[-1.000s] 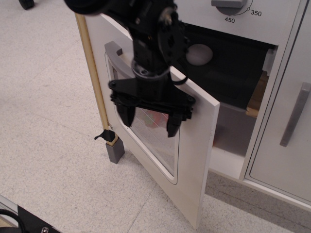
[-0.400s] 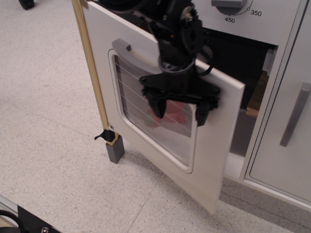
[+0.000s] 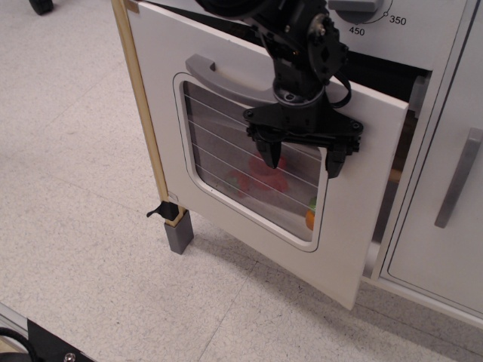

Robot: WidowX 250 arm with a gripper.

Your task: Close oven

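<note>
The white oven door (image 3: 343, 241) stands partly open, hinged at the left, with only a narrow gap left at its right edge. Its rounded wire-lined clear window (image 3: 226, 170) shows red and orange shapes behind it. The curved grey handle (image 3: 219, 75) sits above the window. My black gripper (image 3: 302, 157) is open and empty, fingers pointing down, pressed against the door's outer face at the window's upper right. The dark oven cavity (image 3: 385, 72) shows above the door's top edge.
A plain white cabinet door with a straight grey bar handle (image 3: 458, 177) stands to the right. A temperature knob (image 3: 355, 7) sits above the oven. A wooden leg with a grey foot (image 3: 179, 230) stands at the left. The speckled floor (image 3: 75, 226) lies in front.
The oven door has swung to the right, toward the oven, narrowing the gap. My gripper has moved right with it, staying against the door face, still open.
</note>
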